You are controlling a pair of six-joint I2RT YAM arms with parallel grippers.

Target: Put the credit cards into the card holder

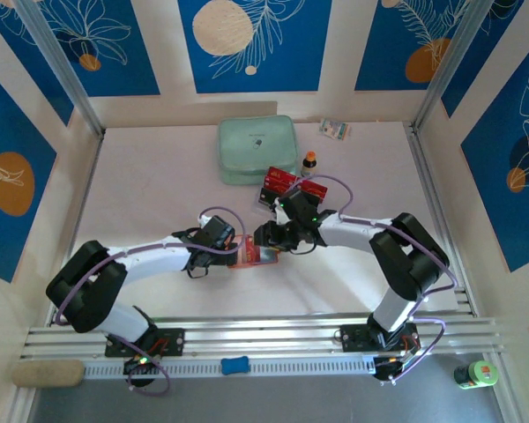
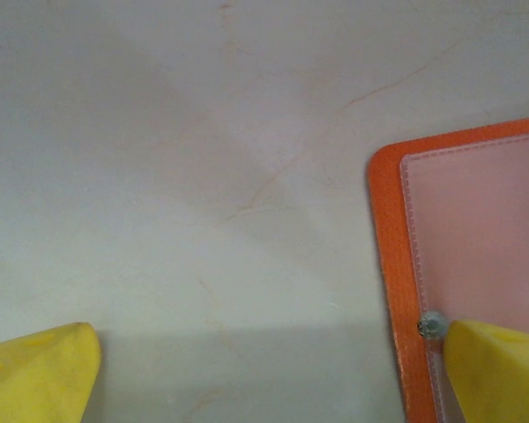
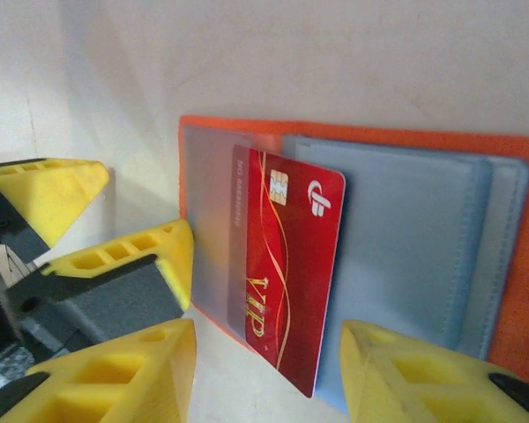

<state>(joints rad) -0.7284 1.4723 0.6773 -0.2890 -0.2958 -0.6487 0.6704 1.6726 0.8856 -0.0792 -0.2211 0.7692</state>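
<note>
Right jaws stand apart astride the red credit card (image 3: 291, 264), whose long axis runs away between them. It seems part-tucked into the open card holder (image 3: 406, 238) on the bench (image 2: 203, 176). Left jaws, also apart, press the holder's edge.

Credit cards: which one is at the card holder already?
The red VIP card, lying on the open orange card holder within the open right gripper. The other cards sit piled farther back, beside the mint-green pouch.

red card (image 3: 286, 264) — gold "VIP" lengthwise near its lower end | white emblem near top, letters unclear | edge digits — too small to read
</note>
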